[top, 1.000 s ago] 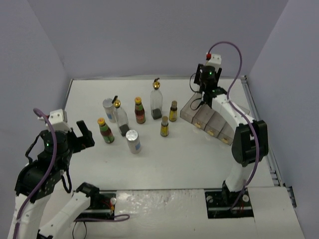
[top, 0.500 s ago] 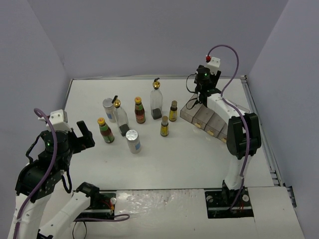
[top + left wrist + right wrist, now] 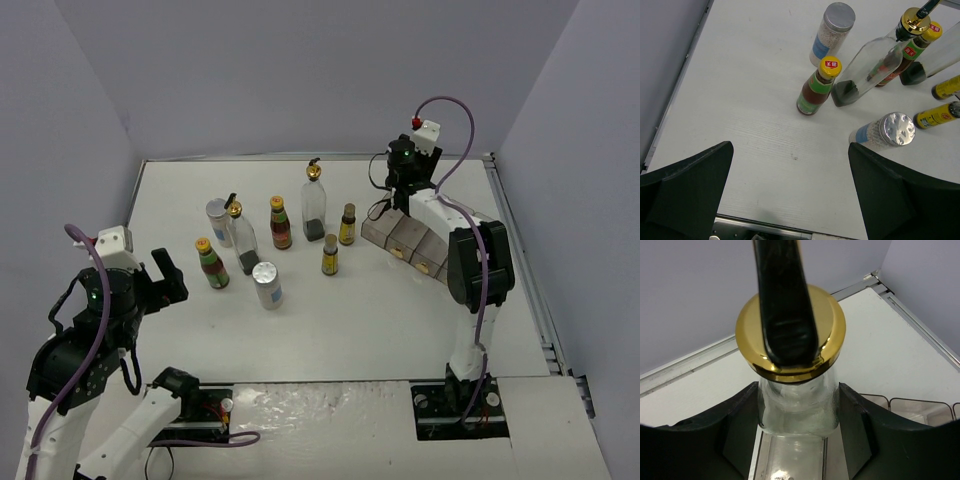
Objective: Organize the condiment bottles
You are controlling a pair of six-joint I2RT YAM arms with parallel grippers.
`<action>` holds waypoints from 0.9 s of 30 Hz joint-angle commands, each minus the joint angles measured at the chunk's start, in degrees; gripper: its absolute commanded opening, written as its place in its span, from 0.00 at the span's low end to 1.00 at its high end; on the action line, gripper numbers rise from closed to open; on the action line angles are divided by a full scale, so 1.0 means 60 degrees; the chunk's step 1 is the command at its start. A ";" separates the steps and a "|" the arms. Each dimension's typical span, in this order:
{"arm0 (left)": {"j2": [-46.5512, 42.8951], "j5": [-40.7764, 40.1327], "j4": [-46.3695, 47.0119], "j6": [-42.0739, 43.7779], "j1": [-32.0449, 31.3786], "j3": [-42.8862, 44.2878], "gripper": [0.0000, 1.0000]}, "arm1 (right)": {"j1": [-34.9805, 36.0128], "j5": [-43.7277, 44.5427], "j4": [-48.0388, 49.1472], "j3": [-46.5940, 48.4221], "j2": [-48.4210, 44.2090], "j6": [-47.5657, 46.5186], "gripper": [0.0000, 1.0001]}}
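Note:
My right gripper [image 3: 799,412] is shut on the neck of a tall clear glass bottle [image 3: 797,407] with a gold pourer [image 3: 790,330]. The bottle's lower part reaches into the left end compartment of the clear rack [image 3: 425,248]. In the top view my right gripper [image 3: 403,190] hides most of that bottle. On the table stand two more glass bottles [image 3: 314,200] [image 3: 241,240], two red-sauce bottles [image 3: 281,222] [image 3: 211,263], two small dark bottles [image 3: 347,224] [image 3: 330,255] and two shakers [image 3: 218,220] [image 3: 266,285]. My left gripper [image 3: 790,200] is open and empty, near the front of the group.
The rack's other compartments [image 3: 912,405] lie to the right of the held bottle. Grey walls close the table at the back and on both sides. A metal rail [image 3: 770,227] runs along the near edge below my left gripper.
My right arm has sunk a little, still holding the glass bottle over the rack's left end. My left arm has sunk slightly; the bottles on the table have not moved.

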 commanded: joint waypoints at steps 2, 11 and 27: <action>0.0034 -0.0170 0.0149 -0.0128 -0.0028 0.0175 0.97 | 0.0059 0.0958 0.1507 0.0920 -0.0154 0.0315 0.05; 0.0067 -0.0170 0.0109 -0.0099 -0.0042 0.0204 0.97 | 0.0001 0.0815 0.0929 0.0916 -0.0170 0.1126 0.45; 0.0078 -0.0010 0.0193 -0.0068 -0.0029 0.0291 0.97 | 0.0102 0.0285 -0.0406 0.0703 -0.1056 0.1284 0.93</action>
